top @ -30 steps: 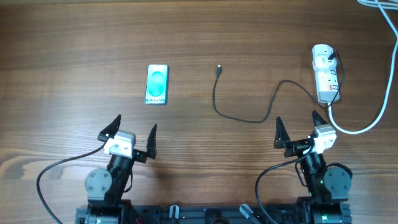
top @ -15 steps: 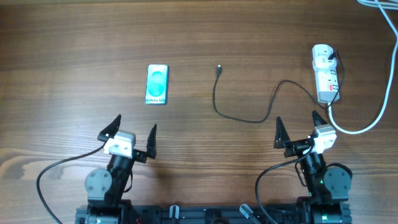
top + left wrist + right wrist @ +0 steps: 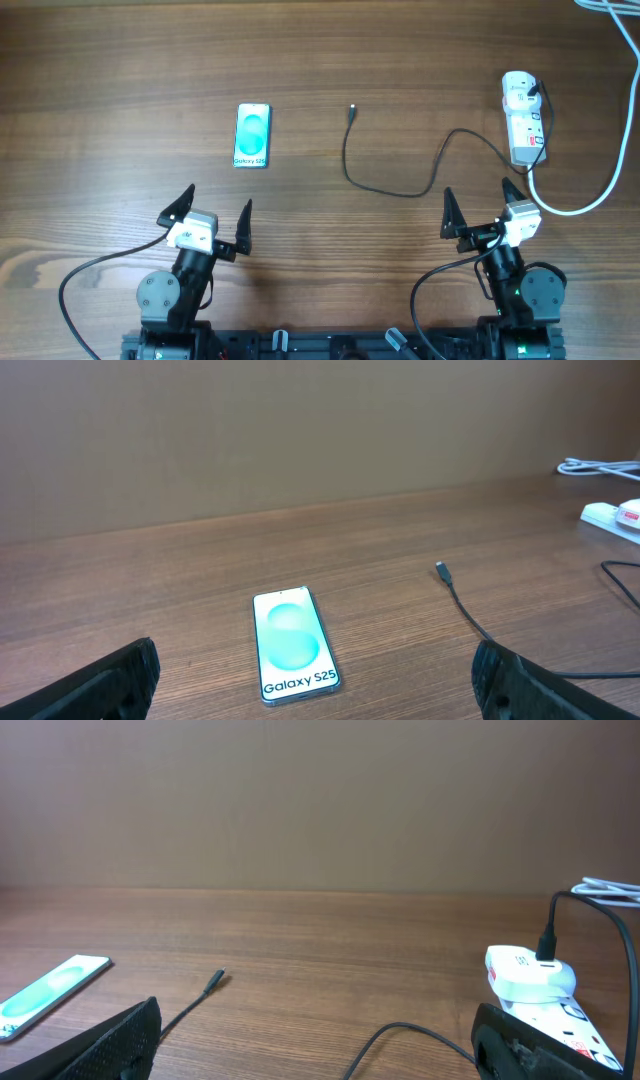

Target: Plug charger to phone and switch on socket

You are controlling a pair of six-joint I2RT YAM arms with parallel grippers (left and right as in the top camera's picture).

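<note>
The left jaws and right jaws are spread wide, empty, at the counter's (image 3: 120,80) near edge. The phone (image 3: 252,135) is laid beyond the left jaws. The charger (image 3: 380,185) is left unplugged mid-counter and trailed to the socket (image 3: 524,130) by the right edge.

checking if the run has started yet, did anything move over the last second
Nothing visibly changed. The left gripper and right gripper sit open and empty at the near edge, as before. The phone, the charger and the socket lie where they were, with the charger's tip apart from the phone.
</note>
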